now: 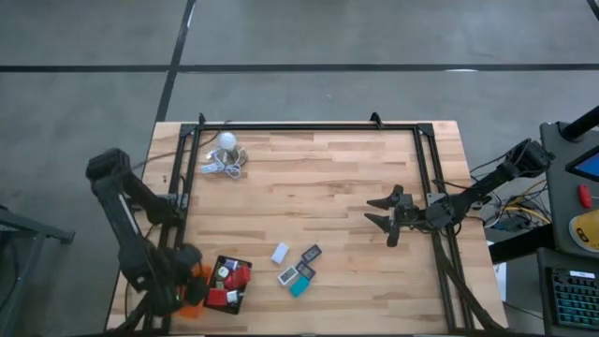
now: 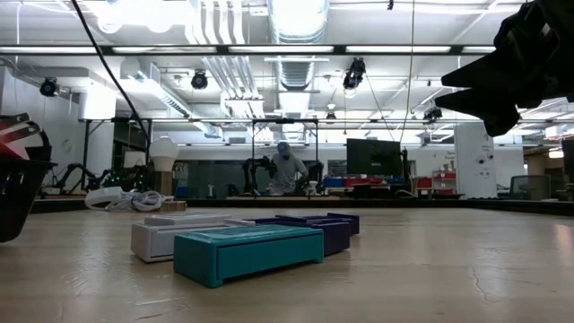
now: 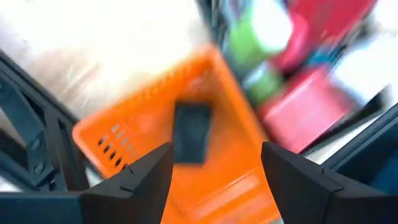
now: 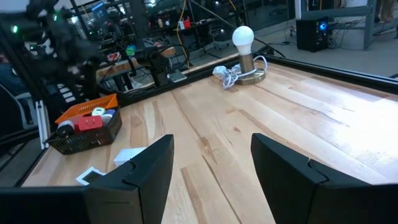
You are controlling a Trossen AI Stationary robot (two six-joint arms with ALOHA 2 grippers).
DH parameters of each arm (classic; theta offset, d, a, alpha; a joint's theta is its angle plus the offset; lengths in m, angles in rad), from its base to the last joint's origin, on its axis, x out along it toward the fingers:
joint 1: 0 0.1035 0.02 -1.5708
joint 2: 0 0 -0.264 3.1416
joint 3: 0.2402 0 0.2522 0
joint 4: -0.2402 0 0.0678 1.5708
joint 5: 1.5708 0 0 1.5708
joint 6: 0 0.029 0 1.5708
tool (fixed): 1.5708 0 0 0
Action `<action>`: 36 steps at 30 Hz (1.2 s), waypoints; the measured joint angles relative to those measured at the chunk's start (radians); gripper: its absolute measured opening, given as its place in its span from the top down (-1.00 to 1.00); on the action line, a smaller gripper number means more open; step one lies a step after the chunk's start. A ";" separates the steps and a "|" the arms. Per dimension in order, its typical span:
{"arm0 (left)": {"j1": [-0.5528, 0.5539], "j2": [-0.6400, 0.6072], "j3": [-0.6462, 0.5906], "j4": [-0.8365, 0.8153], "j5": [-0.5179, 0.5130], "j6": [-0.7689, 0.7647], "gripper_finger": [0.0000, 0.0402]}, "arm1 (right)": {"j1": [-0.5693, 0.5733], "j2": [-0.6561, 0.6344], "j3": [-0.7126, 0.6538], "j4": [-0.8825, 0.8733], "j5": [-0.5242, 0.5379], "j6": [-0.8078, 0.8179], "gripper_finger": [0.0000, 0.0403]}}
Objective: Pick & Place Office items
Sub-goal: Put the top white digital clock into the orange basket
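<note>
Black item (image 3: 191,132), seemingly, in orange tray (image 3: 124,134)

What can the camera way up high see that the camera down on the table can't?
Only the high view shows the left end effector hovering open over the orange tray, the black tray holding red pieces, and the whole wooden table. Only the low view shows the room behind, with a person far off. Both show the right end effector, open above the table, the teal piece, the white piece beside it, and the white bulb with its cord.
</note>
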 joint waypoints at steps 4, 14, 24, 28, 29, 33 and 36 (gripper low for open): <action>0.043 -0.112 0.000 -0.057 -0.155 -0.110 -0.24 | 0.000 0.000 0.000 0.000 0.000 0.000 -0.04; 0.321 -0.157 -0.003 -0.042 -0.298 0.148 -0.24 | 0.000 0.000 0.000 0.000 0.000 0.000 -0.04; 0.598 0.027 -0.003 0.302 -0.269 0.571 -0.24 | 0.000 0.000 0.000 0.000 0.000 0.000 -0.04; 0.665 0.126 -0.004 0.375 -0.182 0.616 -0.24 | 0.000 0.000 0.000 0.000 0.000 0.000 -0.04; 0.681 0.150 -0.004 0.407 -0.158 0.634 -0.24 | 0.000 0.000 0.000 0.000 0.000 0.000 -0.04; 0.725 0.235 -0.004 0.538 -0.078 0.730 -0.24 | 0.000 0.000 0.000 0.000 0.000 0.000 -0.04; 0.745 0.287 0.012 0.548 -0.060 0.721 -0.24 | 0.000 0.000 0.000 0.000 0.000 0.000 -0.04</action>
